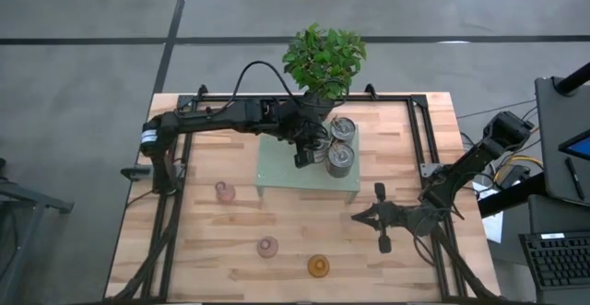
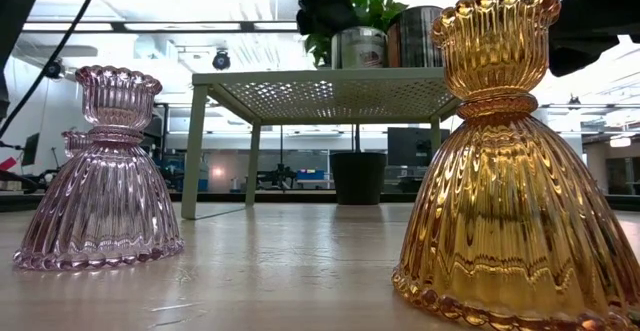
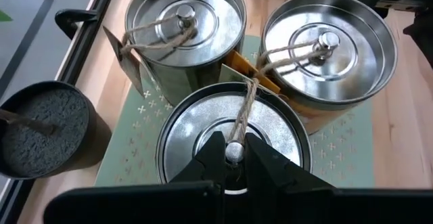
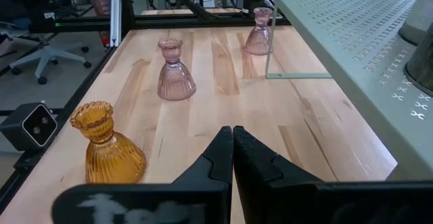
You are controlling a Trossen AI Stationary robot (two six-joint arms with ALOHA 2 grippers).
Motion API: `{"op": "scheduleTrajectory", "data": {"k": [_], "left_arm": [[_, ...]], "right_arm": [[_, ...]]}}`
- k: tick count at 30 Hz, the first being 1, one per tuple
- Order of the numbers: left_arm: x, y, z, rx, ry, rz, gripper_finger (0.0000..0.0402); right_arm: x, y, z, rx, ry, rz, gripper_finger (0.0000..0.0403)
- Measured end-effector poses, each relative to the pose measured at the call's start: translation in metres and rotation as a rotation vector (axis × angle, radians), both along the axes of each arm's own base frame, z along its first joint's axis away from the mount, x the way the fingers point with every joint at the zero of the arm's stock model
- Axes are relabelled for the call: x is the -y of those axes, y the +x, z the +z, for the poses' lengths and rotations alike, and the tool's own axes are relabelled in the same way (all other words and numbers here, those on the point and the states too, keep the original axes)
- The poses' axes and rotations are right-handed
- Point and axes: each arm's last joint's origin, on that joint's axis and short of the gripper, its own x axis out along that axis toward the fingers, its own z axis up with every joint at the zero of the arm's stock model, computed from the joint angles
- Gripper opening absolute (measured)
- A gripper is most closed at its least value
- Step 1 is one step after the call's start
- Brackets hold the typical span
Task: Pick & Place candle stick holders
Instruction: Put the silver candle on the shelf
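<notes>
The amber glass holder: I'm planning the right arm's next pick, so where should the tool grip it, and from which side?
Grip the amber glass holder at its narrow neck, between the flared scalloped cup and the wide ribbed skirt. It stands upright on the wooden table with open space around it, so coming straight down from above looks safest. The right tool, now shut, would have to open first.

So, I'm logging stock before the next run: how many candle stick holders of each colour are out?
Pale pink glass holders, on the table: 2
Amber glass holder, on the table: 1
Total: 3
</notes>
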Motion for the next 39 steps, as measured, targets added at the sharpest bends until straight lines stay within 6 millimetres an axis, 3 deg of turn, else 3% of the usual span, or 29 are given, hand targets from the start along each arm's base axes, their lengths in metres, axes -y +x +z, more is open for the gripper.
{"op": "scheduleTrajectory", "data": {"k": [11,23,39], "left_arm": [[-0.0039,0.006,-0.002,0.04,-0.019,0.002,0.0033],[-0.0048,0.007,-0.0028,0.046,-0.038,0.018,0.0118],[-0.0052,0.006,0.0037,0.064,-0.042,0.029,0.0122]], "right_arm": [[0.0,0.0,-0.0001,-0.001,-0.001,0.0,0.0008],[0.0,0.0,-0.0001,0.0,0.0,-0.001,0.0008],[0.0,-0.0001,-0.0001,-0.001,0.003,-0.001,0.0008]]}}
